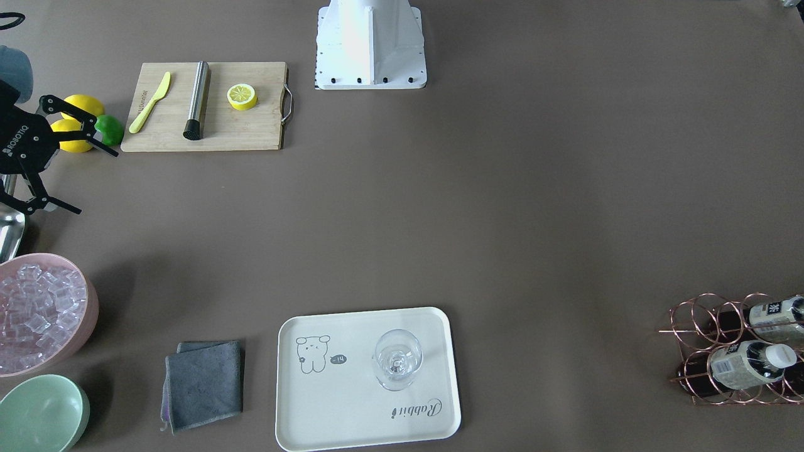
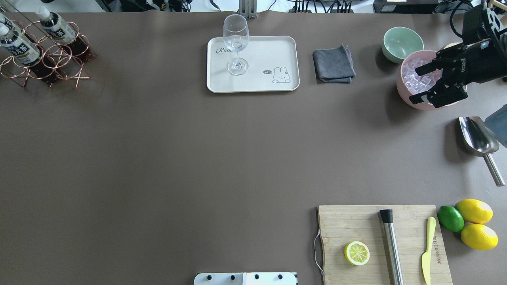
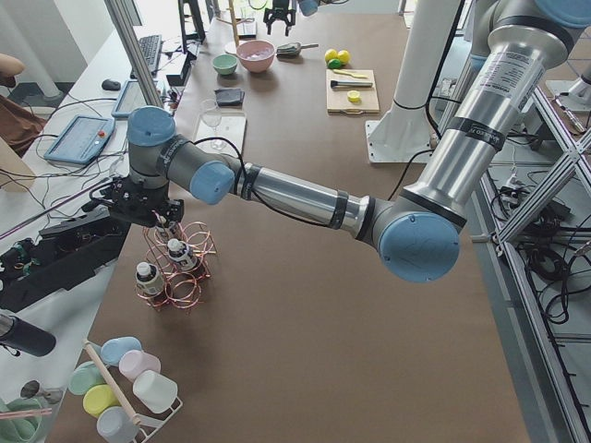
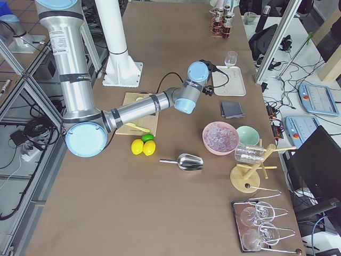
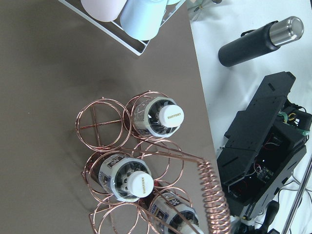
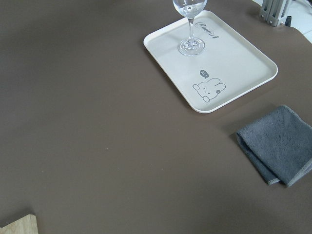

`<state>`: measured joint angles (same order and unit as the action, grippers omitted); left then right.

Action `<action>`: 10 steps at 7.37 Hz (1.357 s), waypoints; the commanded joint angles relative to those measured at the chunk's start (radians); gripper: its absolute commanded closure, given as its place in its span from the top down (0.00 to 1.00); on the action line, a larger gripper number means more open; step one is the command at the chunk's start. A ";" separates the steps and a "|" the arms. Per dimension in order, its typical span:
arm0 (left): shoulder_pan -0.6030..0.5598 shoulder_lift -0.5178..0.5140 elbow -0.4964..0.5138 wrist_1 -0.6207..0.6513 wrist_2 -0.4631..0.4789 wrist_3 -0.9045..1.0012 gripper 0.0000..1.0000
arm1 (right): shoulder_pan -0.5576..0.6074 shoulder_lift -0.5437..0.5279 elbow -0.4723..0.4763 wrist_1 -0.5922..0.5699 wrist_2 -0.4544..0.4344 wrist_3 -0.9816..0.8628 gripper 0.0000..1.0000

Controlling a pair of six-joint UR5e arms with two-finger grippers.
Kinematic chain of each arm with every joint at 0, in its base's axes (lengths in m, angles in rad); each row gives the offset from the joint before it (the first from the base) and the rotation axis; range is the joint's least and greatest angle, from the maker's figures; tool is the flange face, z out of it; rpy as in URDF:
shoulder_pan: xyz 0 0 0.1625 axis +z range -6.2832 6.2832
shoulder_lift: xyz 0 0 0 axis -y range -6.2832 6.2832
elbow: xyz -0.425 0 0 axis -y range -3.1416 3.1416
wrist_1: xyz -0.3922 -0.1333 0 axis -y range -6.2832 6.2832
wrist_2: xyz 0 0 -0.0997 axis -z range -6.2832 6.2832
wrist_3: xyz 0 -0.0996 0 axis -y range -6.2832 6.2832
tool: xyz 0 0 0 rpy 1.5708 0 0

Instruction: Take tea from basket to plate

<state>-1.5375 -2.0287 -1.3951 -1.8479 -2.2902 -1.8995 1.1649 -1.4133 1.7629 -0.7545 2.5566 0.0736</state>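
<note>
Left arm [image 3: 305, 198] stretched far out, claw [image 3: 162, 223] pointing down over basket [image 3: 189, 293].

We log the tabletop [image 1: 502, 220] as matte brown-grey. The basket [image 5: 97, 127] is rose-gold copper wire. The tea bottles [image 5: 165, 116]: dark brown liquid, white caps, pale labels with dark print. The plate [image 1: 352, 402] is cream with a thin dark rabbit outline and dark script. We also note a charcoal-grey cloth [image 1: 204, 383], pale green bowl [image 2: 402, 41], pink bowl [image 2: 399, 81] of clear ice [image 2: 416, 77], yellow lemons [image 2: 474, 210], green lime [image 2: 450, 218], light wood-grain cutting board [image 2: 348, 225], yellow-green knife [image 2: 427, 249], steel muddler [image 2: 392, 249] with black tip, black right tool [image 2: 418, 85].
</note>
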 commanded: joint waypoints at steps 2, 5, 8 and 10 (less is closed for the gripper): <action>0.027 -0.033 0.103 -0.066 0.003 -0.029 0.97 | -0.001 -0.013 -0.058 0.214 0.005 0.002 1.00; 0.060 -0.033 0.097 -0.068 0.003 -0.093 0.92 | -0.001 -0.003 -0.095 0.326 0.005 0.002 1.00; 0.063 -0.030 0.094 -0.074 0.001 -0.105 0.41 | -0.002 -0.001 -0.118 0.449 -0.002 0.084 1.00; 0.056 -0.031 0.091 -0.074 -0.003 -0.108 0.00 | -0.005 0.002 -0.122 0.527 -0.012 0.187 1.00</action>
<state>-1.4750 -2.0602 -1.3013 -1.9216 -2.2894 -2.0062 1.1610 -1.4127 1.6446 -0.2972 2.5524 0.1706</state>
